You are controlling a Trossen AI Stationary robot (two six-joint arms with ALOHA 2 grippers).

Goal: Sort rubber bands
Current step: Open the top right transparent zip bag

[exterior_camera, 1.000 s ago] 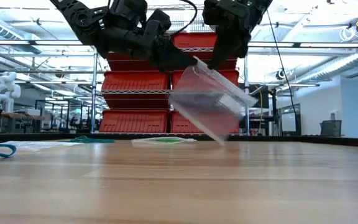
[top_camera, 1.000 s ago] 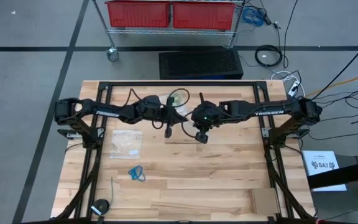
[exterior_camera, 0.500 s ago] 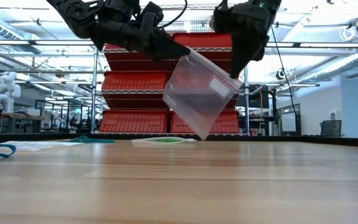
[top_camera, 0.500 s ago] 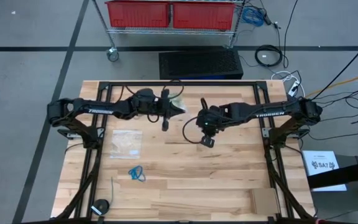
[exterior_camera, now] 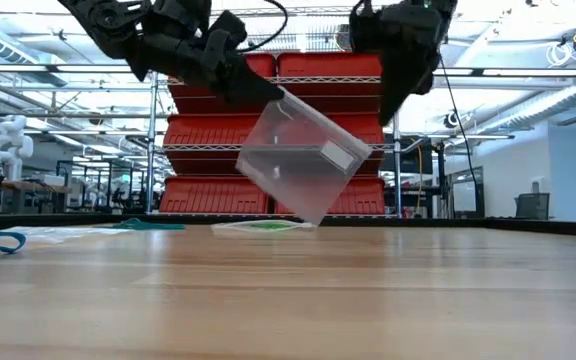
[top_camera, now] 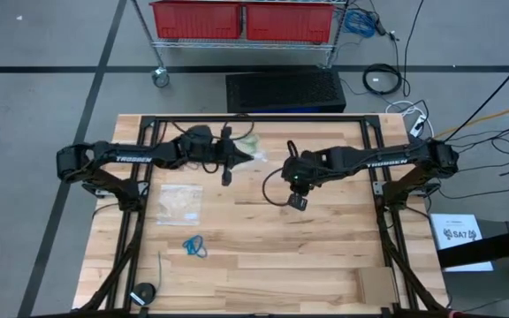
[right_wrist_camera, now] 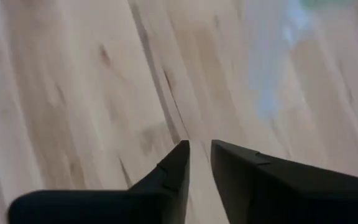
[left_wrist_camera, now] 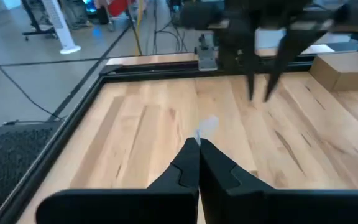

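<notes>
Bag [exterior_camera: 296, 160] pinched in shut left gripper [exterior_camera: 268, 92] jaws above tabletop [top_camera: 325, 256]; right gripper [right_wrist_camera: 199, 147] jaws slightly parted, empty.

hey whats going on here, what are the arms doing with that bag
The left gripper is shut on a corner of a clear plastic bag, holding it tilted in the air above the wooden table. The right gripper is off the bag, its jaws slightly apart and holding nothing. A second bag and a cluster of bright blue rubber bands lie on the table near the left arm.
</notes>
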